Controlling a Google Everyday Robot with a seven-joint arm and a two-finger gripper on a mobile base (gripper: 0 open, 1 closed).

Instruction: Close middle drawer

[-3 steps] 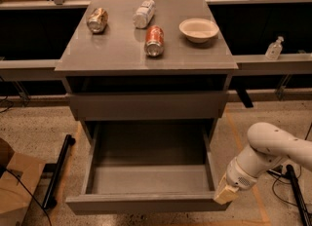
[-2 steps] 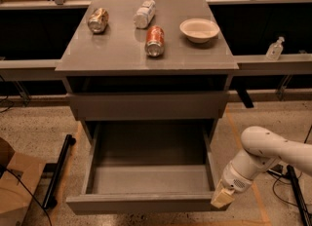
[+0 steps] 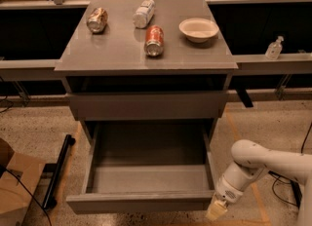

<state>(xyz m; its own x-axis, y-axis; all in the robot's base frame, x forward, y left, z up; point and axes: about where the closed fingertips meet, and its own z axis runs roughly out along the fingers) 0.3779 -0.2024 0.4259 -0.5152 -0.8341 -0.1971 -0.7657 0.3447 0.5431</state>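
Observation:
The middle drawer is pulled far out of the grey cabinet, and its inside is empty. Its flat grey front faces the camera near the bottom of the view. The taller upper drawer front above it is pushed in. My gripper hangs from the white arm at the lower right. It sits just beside the front right corner of the open drawer, at the level of the drawer front. The lowest drawer is hidden under the open one.
On the cabinet top lie a crushed can, a white bottle on its side, a red can and a white bowl. A cardboard box and a black bar are on the floor at left. Cables lie at right.
My gripper has moved down and slightly left, closer to the drawer's front right corner. The drawer has not visibly moved.

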